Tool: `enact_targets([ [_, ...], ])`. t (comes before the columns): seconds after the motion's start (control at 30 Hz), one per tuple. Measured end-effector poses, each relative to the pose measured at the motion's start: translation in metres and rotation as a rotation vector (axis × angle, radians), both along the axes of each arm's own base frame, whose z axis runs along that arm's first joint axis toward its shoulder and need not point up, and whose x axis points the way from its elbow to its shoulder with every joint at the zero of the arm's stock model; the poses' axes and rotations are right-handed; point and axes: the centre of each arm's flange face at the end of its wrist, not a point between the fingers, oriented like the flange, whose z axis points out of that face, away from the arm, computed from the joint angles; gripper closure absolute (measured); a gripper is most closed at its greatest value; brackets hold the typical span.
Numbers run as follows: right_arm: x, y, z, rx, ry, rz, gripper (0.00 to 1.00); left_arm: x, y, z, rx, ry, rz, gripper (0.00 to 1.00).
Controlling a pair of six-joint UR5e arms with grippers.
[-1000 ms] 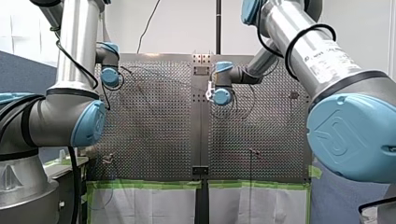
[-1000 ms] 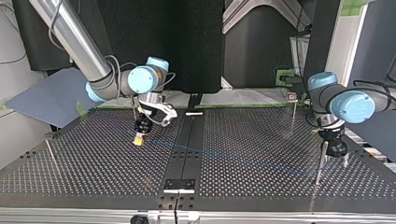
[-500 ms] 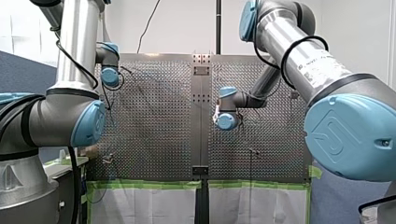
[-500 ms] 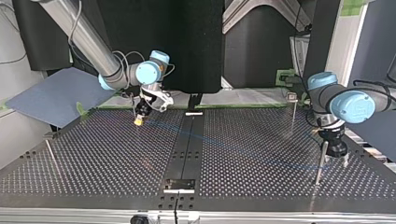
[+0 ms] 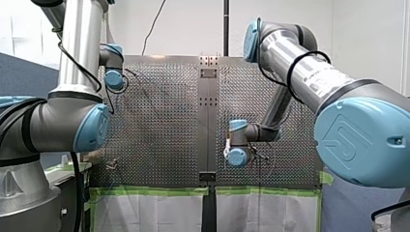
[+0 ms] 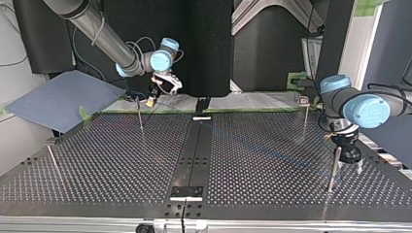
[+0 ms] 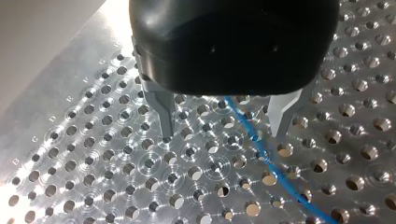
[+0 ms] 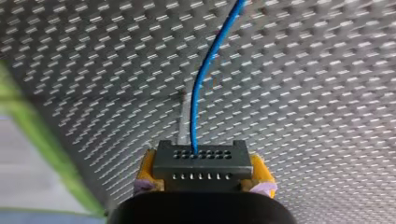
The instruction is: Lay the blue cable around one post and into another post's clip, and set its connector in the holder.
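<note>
Green tape (image 5: 154, 191) borders the perforated table (image 5: 159, 125) near a blue-grey sheet (image 6: 58, 99).

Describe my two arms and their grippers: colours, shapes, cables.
Both arms, my left arm and my right arm, are silver tubes with light-blue joint caps and black cables looped outside. My left gripper is black with metal fingers; my right gripper has yellow pads.

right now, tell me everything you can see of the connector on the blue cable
The connector is a dark rectangular block, plastic by the look, with two rows of small holes on its face. The blue cable enters the row farther from the gripper. My right gripper clamps its two ends between yellow pads, holding it off the perforated table.
</note>
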Motion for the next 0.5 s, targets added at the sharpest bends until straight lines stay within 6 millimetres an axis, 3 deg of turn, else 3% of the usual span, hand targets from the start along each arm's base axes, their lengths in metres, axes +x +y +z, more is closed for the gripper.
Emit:
enact_targets([
  [0.33,-0.028,0.038,-0.078,0.074,0.052,-0.003,1.0,0.0,0.0,0.0,0.001,0.0,0.002,0.0],
  [0.5,-0.043,0.049,-0.093,0.082,0.052,-0.013,1.0,0.0,-0.001,0.0,0.003,0.002,0.0,0.0],
])
